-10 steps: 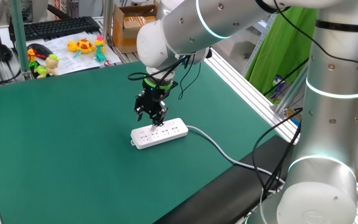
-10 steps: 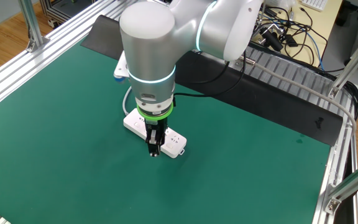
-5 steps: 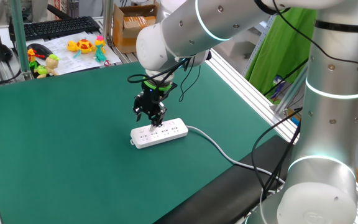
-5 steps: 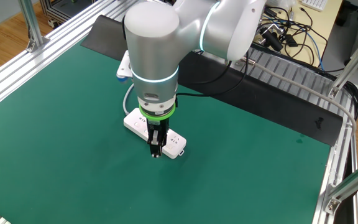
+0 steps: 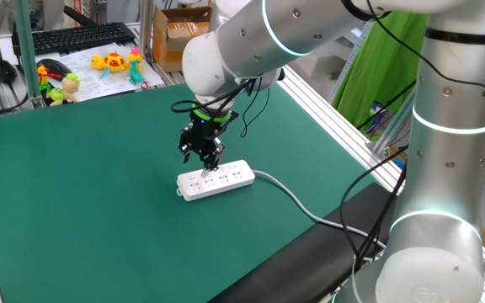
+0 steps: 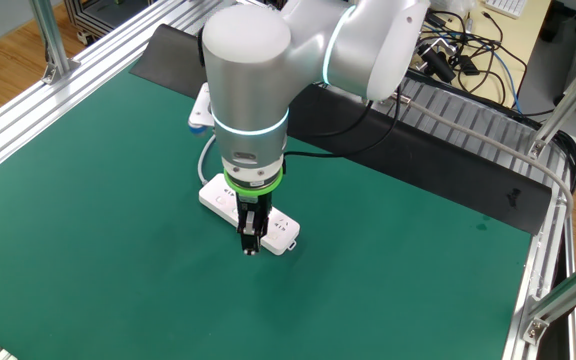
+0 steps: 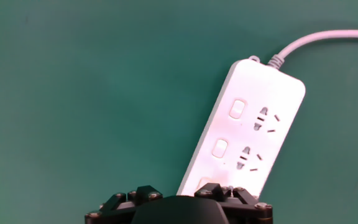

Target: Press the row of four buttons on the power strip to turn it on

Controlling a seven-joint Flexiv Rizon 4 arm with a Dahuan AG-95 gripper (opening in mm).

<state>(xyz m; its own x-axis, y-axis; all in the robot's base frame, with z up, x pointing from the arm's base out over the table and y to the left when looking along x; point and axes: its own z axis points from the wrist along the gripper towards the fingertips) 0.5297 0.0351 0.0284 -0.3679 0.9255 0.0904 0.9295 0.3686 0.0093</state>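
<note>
The white power strip (image 5: 217, 179) lies on the green mat, its grey cable (image 5: 297, 202) running off to the right. My gripper (image 5: 206, 162) hangs just over the strip's left half, pointing down. From the other side the gripper (image 6: 250, 245) covers the strip's (image 6: 286, 234) middle. In the hand view the power strip (image 7: 263, 93) runs slantwise with two buttons (image 7: 236, 109) in plain sight. A third is partly behind my right finger (image 7: 219, 191), and the rest are under the hand. The fingers stand apart with nothing between them, so my gripper (image 7: 178, 198) is open.
Toys (image 5: 112, 61), a keyboard (image 5: 74, 36) and a cardboard box (image 5: 179, 34) sit beyond the mat's far edge. Aluminium rails (image 5: 343, 126) border the right side. A black pad (image 5: 327, 244) lies under the cable. Loose wires (image 6: 468, 50) lie behind the table.
The gripper has drifted a little to the left along the strip. The strip and its cable have not moved, and the fingers keep the same spread.
</note>
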